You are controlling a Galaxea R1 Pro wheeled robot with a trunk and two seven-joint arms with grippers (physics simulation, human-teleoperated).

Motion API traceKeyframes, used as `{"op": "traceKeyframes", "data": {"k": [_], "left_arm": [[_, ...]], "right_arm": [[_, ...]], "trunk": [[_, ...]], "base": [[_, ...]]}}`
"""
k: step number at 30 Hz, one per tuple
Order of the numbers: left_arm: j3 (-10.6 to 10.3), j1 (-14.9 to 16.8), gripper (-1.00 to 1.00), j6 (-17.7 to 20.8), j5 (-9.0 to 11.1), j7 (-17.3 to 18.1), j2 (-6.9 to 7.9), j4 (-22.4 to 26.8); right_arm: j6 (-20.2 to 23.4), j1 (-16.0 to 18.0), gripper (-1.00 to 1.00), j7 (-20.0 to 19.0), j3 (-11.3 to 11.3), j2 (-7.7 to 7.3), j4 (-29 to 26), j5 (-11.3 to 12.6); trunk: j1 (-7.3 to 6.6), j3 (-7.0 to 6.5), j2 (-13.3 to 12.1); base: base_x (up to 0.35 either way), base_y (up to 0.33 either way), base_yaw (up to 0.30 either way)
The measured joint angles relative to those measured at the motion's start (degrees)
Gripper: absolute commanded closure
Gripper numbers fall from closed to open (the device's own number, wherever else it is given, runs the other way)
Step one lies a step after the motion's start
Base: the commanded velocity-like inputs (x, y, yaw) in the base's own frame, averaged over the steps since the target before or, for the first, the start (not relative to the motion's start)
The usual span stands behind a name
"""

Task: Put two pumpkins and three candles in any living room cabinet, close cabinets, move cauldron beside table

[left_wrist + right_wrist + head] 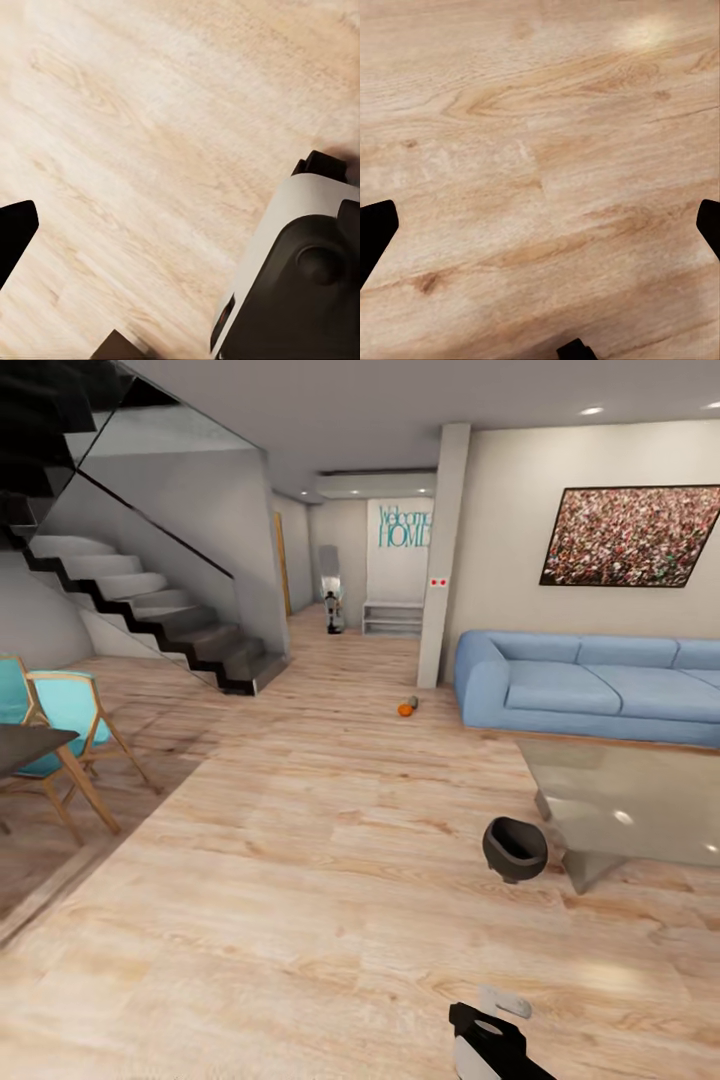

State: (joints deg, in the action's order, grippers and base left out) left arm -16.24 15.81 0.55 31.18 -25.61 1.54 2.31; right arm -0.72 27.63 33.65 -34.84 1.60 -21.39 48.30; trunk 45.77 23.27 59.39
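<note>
Head view: living room, pale wood floor [300,880]. The cauldron [515,849] sits upright on the floor, just beside the near left corner of the low table [640,810]; contact between the two cannot be judged. The table's top is a pale glossy slab on a slanted base. Behind it a blue sofa [600,685] stands along the wall, under a framed picture [632,536].

One pumpkin [405,710] lies on the floor near the sofa's left end, at the foot of a white pillar [442,555]. A small grey candle [413,702] lies just beside it; too small to tell whether they touch.

Left side: dark staircase [150,610], turquoise chair [70,710], corner of a dark dining table [25,745].

Right wrist view: right gripper [540,225] points at bare floor, dark fingertips [375,229] at opposite edges, spread wide, nothing between.

Left wrist view: left gripper [180,225]: one dark fingertip [15,232] visible over the floor; the other side is covered by a white-and-black robot part [300,270]. Spread or pressed together: cannot tell.
</note>
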Motion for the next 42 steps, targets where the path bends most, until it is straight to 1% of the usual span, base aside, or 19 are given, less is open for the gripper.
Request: {"op": "traceKeyframes", "data": {"k": [2,4,7,9,12,13,14,16,17,18,20,24,28,30,34,37,38,42], "left_arm": [[0.0,0.0,-1.00,-0.2,0.0,0.4,-0.06,0.0],[0.1,0.0,-1.00,-0.5,-0.1,1.7,0.01,0.1],[0.0,0.0,-1.00,-1.5,-0.1,5.2,0.42,0.3],[-0.1,0.0,-1.00,-1.8,-0.2,6.6,0.53,0.3],[-0.5,0.1,-1.00,-1.6,-0.6,10.9,0.77,0.5],[-0.5,0.1,-1.00,-1.5,-0.7,13.9,1.07,0.5],[-0.6,0.1,-1.00,-1.4,-0.8,15.7,1.39,0.5],[-0.7,0.3,-1.00,-1.1,-1.0,25.4,3.70,0.7],[-0.7,0.5,-1.00,-0.9,-1.1,31.4,5.38,0.8],[-0.7,0.6,-1.00,-0.8,-1.1,34.0,6.35,0.8],[-0.6,0.7,-1.00,-0.8,-1.0,36.7,7.36,1.1],[-0.6,0.8,-1.00,-1.2,-0.9,38.1,7.94,2.2],[-0.6,0.8,-1.00,-1.1,-1.0,38.0,8.13,5.1],[-0.6,0.9,-1.00,-1.0,-0.8,36.9,8.17,5.9],[-0.4,1.1,-1.00,-0.9,-0.5,33.2,8.21,7.9],[-0.5,1.3,-1.00,-0.8,-0.5,31.6,8.24,9.6],[-0.5,2.0,-1.00,-0.7,-0.4,30.6,8.25,10.6],[-0.4,3.8,-1.00,-0.6,-0.3,28.6,8.26,11.5]], "right_arm": [[0.0,0.0,-1.00,0.0,0.0,0.01,0.0,0.0],[0.0,0.0,-1.00,0.0,-0.1,0.02,0.0,0.0],[0.0,0.0,-1.00,-0.1,0.0,0.02,0.0,0.0],[0.1,0.0,-1.00,-0.1,0.0,-0.02,0.0,0.0],[0.1,0.0,-1.00,-0.3,0.0,-0.08,0.0,0.1],[0.1,0.0,-1.00,-0.6,0.0,-0.12,0.0,0.2],[0.1,0.0,-1.00,-0.9,0.0,-0.17,0.0,0.2],[0.3,0.0,-1.00,-2.8,0.0,-0.32,0.0,0.1],[0.3,0.0,-1.00,-4.1,0.0,-0.37,0.0,0.1],[0.4,0.0,-1.00,-4.7,0.1,-0.39,0.0,0.1],[0.4,0.0,-1.00,-5.3,0.1,-0.44,0.0,0.1],[0.4,0.0,-1.00,-5.7,0.1,-0.49,0.0,0.1],[0.3,0.0,-1.00,-5.8,0.1,-0.46,0.0,0.2],[0.3,0.0,-1.00,-5.8,0.1,-0.41,0.0,0.1],[0.2,0.0,-1.00,-5.8,0.1,-0.49,0.0,0.1],[0.2,0.0,-1.00,-5.8,0.1,-0.50,0.0,0.1],[0.2,0.0,-1.00,-5.8,0.1,-0.49,0.0,0.2],[0.2,0.0,-1.00,-5.7,0.1,-0.28,0.1,0.3]], "trunk": [[0.00,0.06,0.0],[0.00,0.11,0.0],[0.00,0.19,0.0],[0.00,0.25,0.0],[0.00,0.30,0.0],[0.00,0.30,0.0],[0.00,0.31,0.0],[0.00,0.31,0.0],[0.00,0.32,0.0],[0.00,0.32,0.0],[0.00,0.32,0.0],[-0.01,0.32,0.0],[-0.03,0.32,0.0],[-0.03,0.32,0.0],[-0.04,0.32,0.0],[-0.04,0.32,0.0],[-0.04,0.31,0.0],[-0.04,0.32,0.0]], "base": [[0.000,0.000,0.283],[0.000,0.000,0.283],[0.000,0.000,0.283],[0.000,0.000,0.256],[0.000,0.000,0.113],[0.000,0.000,0.060],[0.000,0.000,0.039],[0.000,0.000,0.019],[0.000,0.000,0.008],[0.000,0.000,0.005],[0.000,0.000,0.003],[0.072,0.000,0.001],[0.265,0.000,0.000],[0.310,0.000,0.000],[0.325,0.000,0.000],[0.330,0.000,0.000],[0.331,0.000,0.000],[0.332,0.000,0.000]]}}
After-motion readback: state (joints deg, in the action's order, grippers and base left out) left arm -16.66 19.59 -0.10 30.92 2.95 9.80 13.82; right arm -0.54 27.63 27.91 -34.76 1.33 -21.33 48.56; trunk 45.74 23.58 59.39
